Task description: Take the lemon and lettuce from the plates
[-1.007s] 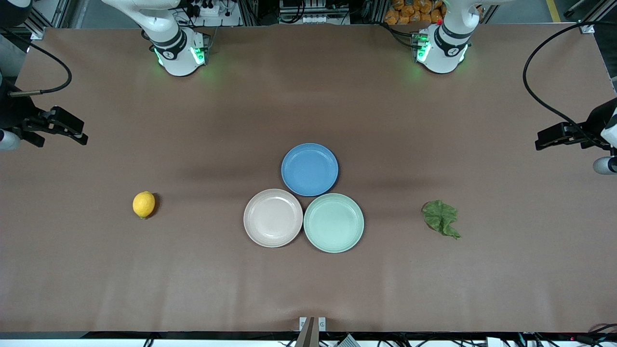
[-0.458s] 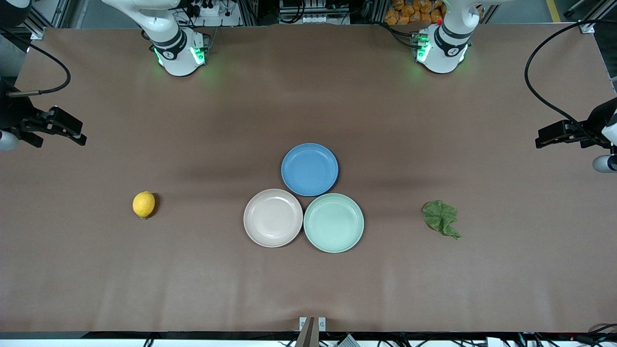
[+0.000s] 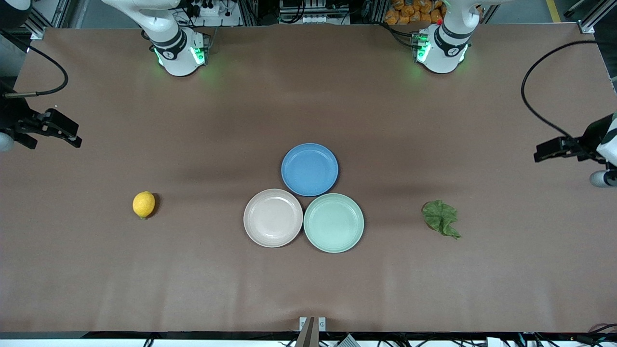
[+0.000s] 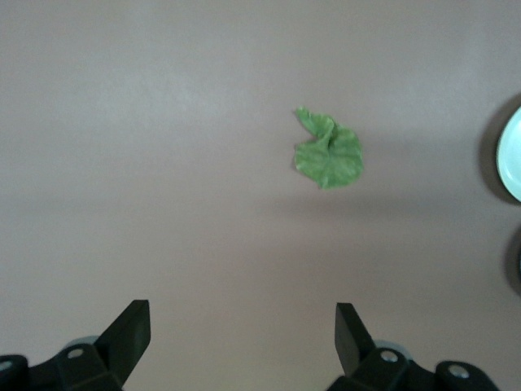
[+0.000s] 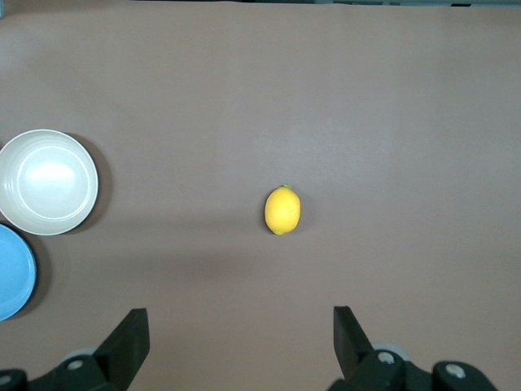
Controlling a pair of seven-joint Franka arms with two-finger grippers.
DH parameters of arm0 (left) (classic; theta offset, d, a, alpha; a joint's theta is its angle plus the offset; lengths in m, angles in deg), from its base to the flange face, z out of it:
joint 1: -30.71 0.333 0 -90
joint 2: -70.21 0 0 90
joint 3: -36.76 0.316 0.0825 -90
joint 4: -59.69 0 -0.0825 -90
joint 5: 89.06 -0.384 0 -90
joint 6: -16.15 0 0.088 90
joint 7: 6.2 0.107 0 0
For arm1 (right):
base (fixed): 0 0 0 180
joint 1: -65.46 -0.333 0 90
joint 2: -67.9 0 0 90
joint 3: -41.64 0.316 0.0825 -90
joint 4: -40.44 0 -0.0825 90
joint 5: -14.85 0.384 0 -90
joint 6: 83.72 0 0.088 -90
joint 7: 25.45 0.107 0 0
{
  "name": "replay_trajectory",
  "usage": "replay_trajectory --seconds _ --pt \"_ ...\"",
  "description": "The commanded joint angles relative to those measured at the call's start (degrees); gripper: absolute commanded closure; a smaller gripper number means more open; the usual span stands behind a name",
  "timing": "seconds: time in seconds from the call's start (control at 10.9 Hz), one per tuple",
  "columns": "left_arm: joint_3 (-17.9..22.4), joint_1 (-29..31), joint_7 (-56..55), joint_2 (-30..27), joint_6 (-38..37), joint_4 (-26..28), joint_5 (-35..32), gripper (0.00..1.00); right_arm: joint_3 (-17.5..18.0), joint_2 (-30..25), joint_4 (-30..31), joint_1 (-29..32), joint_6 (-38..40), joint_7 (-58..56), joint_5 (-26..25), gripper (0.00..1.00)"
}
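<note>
The yellow lemon (image 3: pixel 143 204) (image 5: pixel 282 210) lies on the bare table toward the right arm's end, on no plate. The green wrinkly lettuce (image 3: pixel 441 219) (image 4: pixel 327 151) lies on the table toward the left arm's end, apart from the plates. The beige-pink plate (image 3: pixel 273 218) (image 5: pixel 47 182) and the mint plate (image 3: pixel 333 222) (image 4: pixel 511 155) sit side by side mid-table, both holding nothing. My right gripper (image 3: pixel 77 136) (image 5: pixel 241 326) hangs open over the table's edge area beside the lemon's end. My left gripper (image 3: pixel 537 153) (image 4: pixel 242 326) hangs open over the lettuce's end.
A blue plate (image 3: pixel 309 169) (image 5: pixel 12 273) with nothing on it touches the other two, farther from the front camera. Black cables (image 3: pixel 540 91) loop over the table near each gripper. The arm bases (image 3: pixel 181 53) stand along the table's back edge.
Both grippers have shifted slightly at their ends of the table and stay open. The lemon, lettuce and plates have not moved.
</note>
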State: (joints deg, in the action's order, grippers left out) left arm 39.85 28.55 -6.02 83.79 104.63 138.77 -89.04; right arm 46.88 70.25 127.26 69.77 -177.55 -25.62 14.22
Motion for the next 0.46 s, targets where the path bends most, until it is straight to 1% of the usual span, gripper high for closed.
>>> replay_trajectory --seconds 0.0,0.09,0.18,0.37 --pt "0.16 0.31 1.76 -8.63 10.46 14.93 1.13 0.0 -0.14 -0.15 -0.08 -0.18 -0.03 0.08 -0.87 0.0" --pt "0.16 0.22 1.76 -10.3 12.84 17.75 0.95 0.0 -0.05 -0.15 -0.08 -0.26 0.06 0.08 -0.52 0.0" --pt "0.16 0.22 1.76 -11.45 13.91 19.25 0.69 0.0 0.21 -0.15 -0.16 -0.35 0.06 0.17 -0.43 0.0" --pt "0.16 -0.13 1.67 -13.3 14.53 20.49 0.42 0.0 0.3 -0.15 -0.34 -1.22 -0.03 0.17 -0.34 0.0"
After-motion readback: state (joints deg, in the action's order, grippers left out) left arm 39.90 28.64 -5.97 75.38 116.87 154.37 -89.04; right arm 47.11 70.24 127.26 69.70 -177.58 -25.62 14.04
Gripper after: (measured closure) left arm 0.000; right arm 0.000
